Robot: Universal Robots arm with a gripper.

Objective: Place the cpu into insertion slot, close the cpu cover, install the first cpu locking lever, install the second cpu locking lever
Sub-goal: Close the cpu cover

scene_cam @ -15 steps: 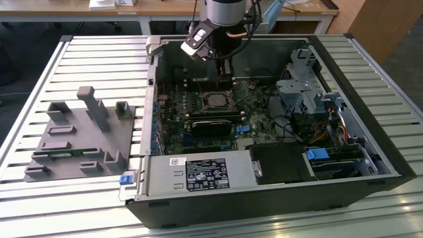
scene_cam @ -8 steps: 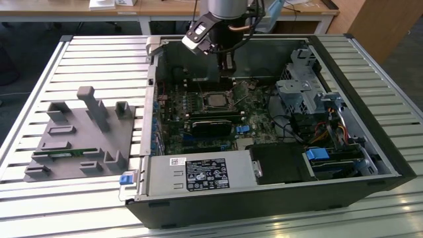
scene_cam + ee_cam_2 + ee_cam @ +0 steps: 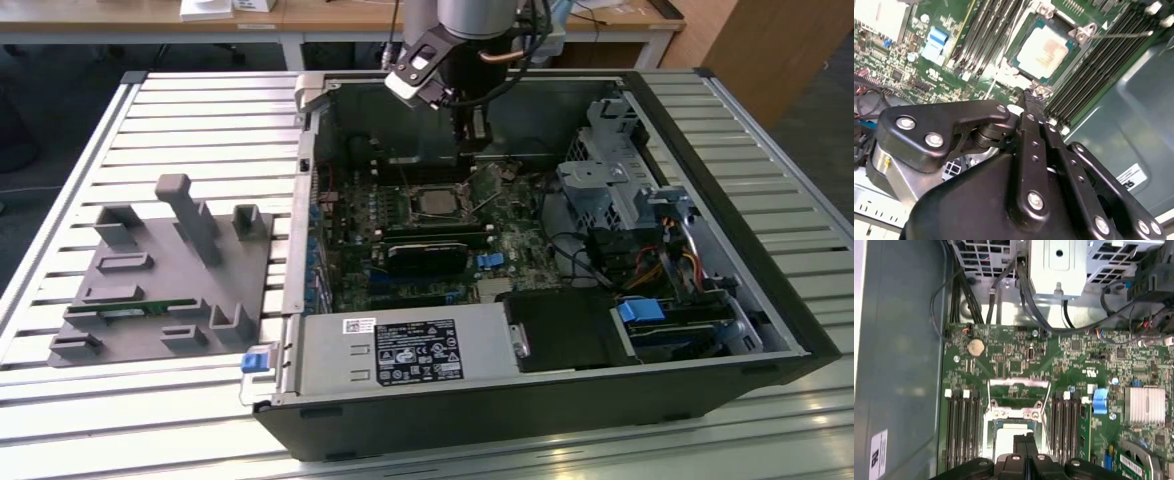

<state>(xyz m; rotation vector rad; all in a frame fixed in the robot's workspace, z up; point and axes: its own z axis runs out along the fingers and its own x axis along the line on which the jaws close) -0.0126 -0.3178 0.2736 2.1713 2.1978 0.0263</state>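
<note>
The cpu, with its dull silver top, lies flat in the insertion slot on the green board inside the open computer case. In the first wrist view the cpu shows just beyond my fingertips. The cpu cover, a thin silvery frame, is tipped back open behind the slot. A thin wire locking lever stands raised beside it. My gripper hangs over the board next to the slot. Its black fingers are pressed together with nothing between them, their tips close to the slot's edge.
Black memory slots flank the socket on both sides. A finned heat sink, a blue connector and loose cables lie nearby. The metal drive cage and case walls hem in the board. A grey fixture tray sits at the exterior view's left.
</note>
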